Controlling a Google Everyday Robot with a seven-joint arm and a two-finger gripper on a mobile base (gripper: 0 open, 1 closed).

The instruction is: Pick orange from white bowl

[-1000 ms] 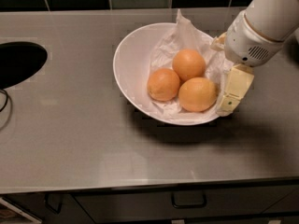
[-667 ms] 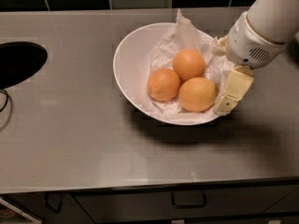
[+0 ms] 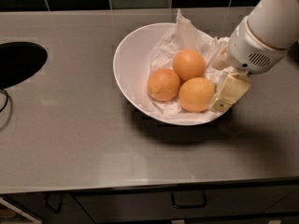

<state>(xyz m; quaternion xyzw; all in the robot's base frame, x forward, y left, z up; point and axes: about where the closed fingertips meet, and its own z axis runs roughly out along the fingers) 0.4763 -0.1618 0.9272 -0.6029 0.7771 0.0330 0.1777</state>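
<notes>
Right beside the jaws, on their bowl-centre side, lies the orange: largest of three, slightly oval, paler yellow-orange. It sits at the near-right inside of the white bowl, on crumpled white paper. It touches or nearly touches both smaller oranges: one farther from the jaws across the bowl, one toward the back wall.

Gripper hangs over the bowl's right rim, its yellowish end low, just beside the target's flank; whether they touch cannot be told. Jaw opening: mostly open. It holds nothing; all three fruit rest in the bowl.

Handling, as judgement:
- Firm, roundish, moderate weight.
- Dimpled skin should give decent friction, and the peel tolerates a moderate squeeze.
- It will likely roll out if pinched off-centre, so the best hold is across the widest part, jaws on opposite flanks.
- The flank away from the jaws is crowded by the neighbours, so clearance there looks tight.
- The paper may snag or lift with the fruit.
- The bowl is glossy on a smooth grey countertop, so a sideways push could slide it.

Arm pose: white wrist housing enters from upper right, tilted down and left toward the bowl, tool axis angled rather than vertical. Approach is from the rim side. It probably needs to centre over the fruit before closing.
</notes>
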